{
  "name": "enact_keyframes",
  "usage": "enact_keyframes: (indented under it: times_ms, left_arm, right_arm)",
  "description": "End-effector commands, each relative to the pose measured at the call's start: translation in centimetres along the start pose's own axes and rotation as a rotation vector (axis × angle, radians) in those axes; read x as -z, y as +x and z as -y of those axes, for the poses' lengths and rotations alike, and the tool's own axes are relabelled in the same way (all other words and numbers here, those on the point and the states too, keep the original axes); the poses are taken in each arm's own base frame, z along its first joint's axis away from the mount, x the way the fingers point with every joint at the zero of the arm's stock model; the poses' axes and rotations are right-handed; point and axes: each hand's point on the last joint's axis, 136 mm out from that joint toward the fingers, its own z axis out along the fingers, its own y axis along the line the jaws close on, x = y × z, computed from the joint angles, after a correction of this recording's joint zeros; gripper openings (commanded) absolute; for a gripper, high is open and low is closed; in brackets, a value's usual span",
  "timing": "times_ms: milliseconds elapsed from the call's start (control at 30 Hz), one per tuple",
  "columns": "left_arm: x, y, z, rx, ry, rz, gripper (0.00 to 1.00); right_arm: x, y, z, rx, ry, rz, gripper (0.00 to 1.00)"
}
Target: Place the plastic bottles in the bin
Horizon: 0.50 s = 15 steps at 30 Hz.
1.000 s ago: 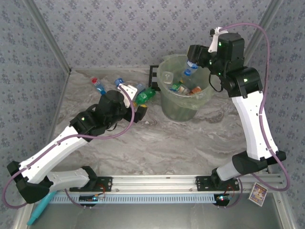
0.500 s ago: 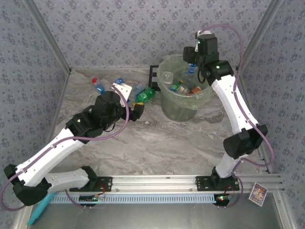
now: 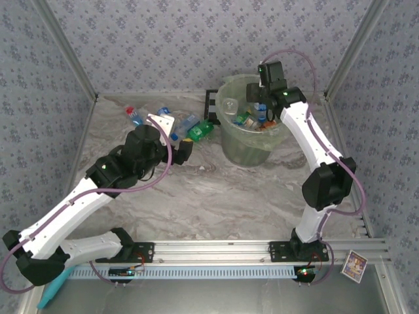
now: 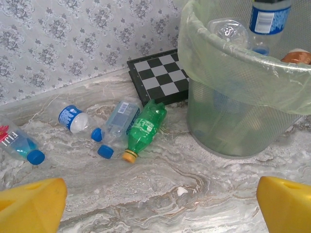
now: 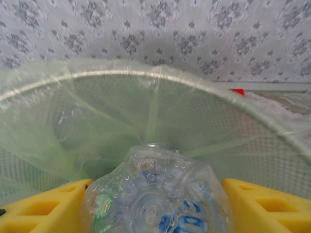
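Wallpapered wall [image 5: 160, 29] behind bin [image 5: 146, 73]; clear bottle [image 5: 155, 194] clamped between right fingers [image 5: 43, 204]; left fingers [image 4: 29, 204] spread.

Four plastic bottles lay on the table [image 4: 204, 194] near its far edge, left of the middle. Three were clear with blue caps: one red-marked bottle [image 4: 17, 144], one blue-labelled bottle [image 4: 73, 118] and one pale-labelled bottle [image 4: 120, 121]. One was a green bottle [image 4: 145, 127] with a yellow cap. A fifth bottle [image 4: 268, 17], blue-labelled, hung cap-down inside the mouth of the one bin [image 4: 233, 63]. More bottles lay inside it, too jumbled to count. One checkered board [image 4: 160, 77] sat by the far edge.
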Motion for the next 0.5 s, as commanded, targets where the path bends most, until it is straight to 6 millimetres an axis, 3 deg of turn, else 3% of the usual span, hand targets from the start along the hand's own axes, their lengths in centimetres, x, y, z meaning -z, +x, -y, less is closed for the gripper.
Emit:
enact_keyframes:
  times_ms: [0,133,233,300,333,467]
  left_arm:
    - [0.3,-0.2,-0.3,0.022,-0.003,0.0,1.0]
    - [0.4,0.0,-0.5,0.03,-0.007,-0.005,1.0]
    - [0.6,0.1,-0.6,0.036,-0.006,-0.006,1.0]
    - [0.8,0.1,-0.7,0.04,-0.011,-0.006,1.0]
    - [0.9,0.2,-0.9,0.044,-0.015,-0.004,1.0]
    - [0.9,0.3,-1.4,0.058,-0.03,-0.003,1.0]
  right_arm:
    - [-0.9,1.7,-0.2,0.005,-0.012,-0.059,0.68]
    - [-1.3,2.0,-0.5,0.01,-0.018,-0.086,0.71]
    - [-0.9,1.4,-0.4,-0.003,-0.013,-0.093,0.8]
    - [-0.2,0.3,-0.4,-0.01,-0.014,-0.07,0.88]
    - [0.4,-0.4,-0.4,-0.013,-0.017,-0.051,1.0]
    - [3.0,-3.3,-0.5,-0.028,-0.036,0.032,1.0]
